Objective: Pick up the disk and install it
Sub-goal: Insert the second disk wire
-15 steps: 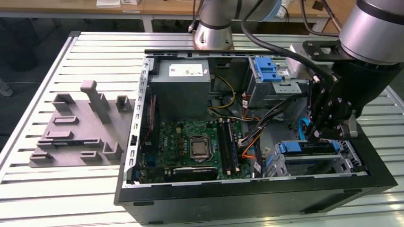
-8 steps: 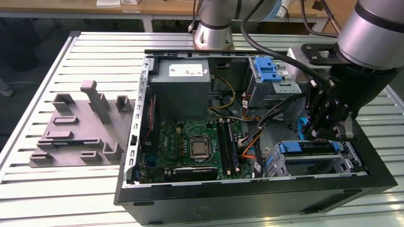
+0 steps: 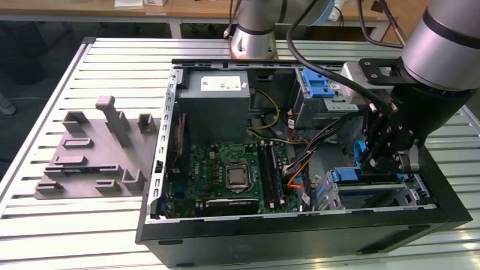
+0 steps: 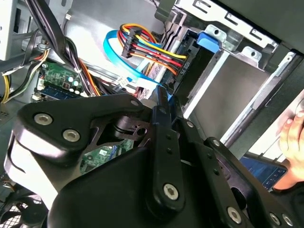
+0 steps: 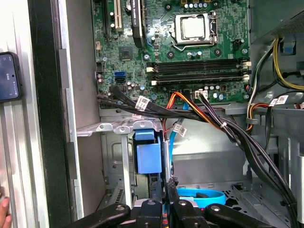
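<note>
Black linkage up close: my gripper point(image 5: 168, 192) sits down inside the open computer case point(image 3: 300, 228), at the corner on the exterior view's right. Jaws are pulled in nearly together, just a slit between them. There's a sliver of blue at the tips in the second wrist view, and I can't tell whether anything is pinched there.

Just past the tips is the disk point(image 5: 146, 159). Its blue carrier stands edge-on in the metal drive cage point(image 5: 114, 127), and I'm seeing the blue end tab rather than the labelled face. In the exterior view it's the blue piece point(image 3: 351, 175) right beside the gripper point(image 3: 386, 163).

Beyond the cage, a bundle of black cables point(image 5: 156, 110) crosses with orange and blue leads tucked alongside. Further on is the green motherboard point(image 5: 156, 42), processor socket point(image 5: 194, 27) bare on top.

Farther back in the exterior view, the grey power supply point(image 3: 216, 107) fills the rear corner. Outside the case, a grey moulded fixture point(image 3: 90, 152) lies on the slatted table point(image 3: 45, 225), well apart.
</note>
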### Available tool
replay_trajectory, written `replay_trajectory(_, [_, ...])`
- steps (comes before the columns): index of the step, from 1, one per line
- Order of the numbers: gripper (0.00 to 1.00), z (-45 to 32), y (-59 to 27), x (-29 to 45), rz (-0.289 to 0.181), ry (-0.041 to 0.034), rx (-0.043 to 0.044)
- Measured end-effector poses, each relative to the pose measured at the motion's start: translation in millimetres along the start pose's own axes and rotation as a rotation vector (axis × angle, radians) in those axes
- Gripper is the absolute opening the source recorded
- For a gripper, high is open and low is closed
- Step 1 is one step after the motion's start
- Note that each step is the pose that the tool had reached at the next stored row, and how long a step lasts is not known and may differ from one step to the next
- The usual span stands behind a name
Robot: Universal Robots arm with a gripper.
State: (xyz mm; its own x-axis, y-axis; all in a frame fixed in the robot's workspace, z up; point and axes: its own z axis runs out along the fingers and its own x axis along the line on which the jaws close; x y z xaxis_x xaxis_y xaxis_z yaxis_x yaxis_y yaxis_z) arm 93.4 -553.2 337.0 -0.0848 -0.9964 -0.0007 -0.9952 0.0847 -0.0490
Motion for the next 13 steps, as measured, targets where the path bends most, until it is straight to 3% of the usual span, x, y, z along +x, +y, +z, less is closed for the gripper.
replay_trajectory(5, [0.16,1.2,-0.2,3.4,0.001,-0.0150,-0.0013])
replay_trajectory(13, [0.16,2.0,-1.8,4.6,0.001,-0.0194,-0.0016])
